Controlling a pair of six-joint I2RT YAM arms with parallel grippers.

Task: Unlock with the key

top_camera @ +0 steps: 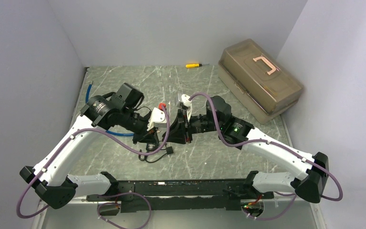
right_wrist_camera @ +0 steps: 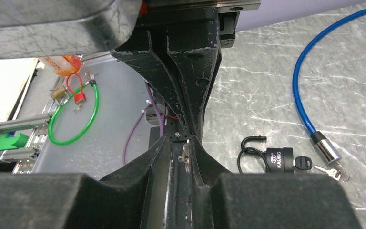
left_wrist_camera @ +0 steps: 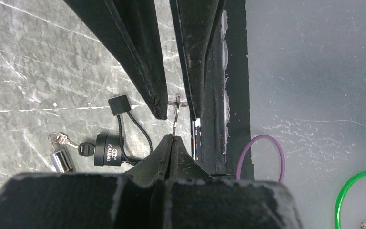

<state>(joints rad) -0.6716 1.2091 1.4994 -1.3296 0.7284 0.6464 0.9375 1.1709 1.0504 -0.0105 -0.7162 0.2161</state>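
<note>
now, above the worktop (top_camera: pixel 205 162), your left tool (left_wrist_camera: pixel 172 139) is pressed together on the ring (left_wrist_camera: pixel 175 119). the key (right_wrist_camera: pixel 186 157) sits between the right tool's (right_wrist_camera: pixel 181 143) fingers; whether they bite, i cannot tell. get a square, firm pinch on the key before the left lets go. the lock (right_wrist_camera: pixel 280 160) lies on the worktop below.

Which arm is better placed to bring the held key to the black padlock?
Right, probably: the right gripper flanks the key, while the left gripper is shut only on its thin key ring. The padlock lies nearby on the table.
</note>
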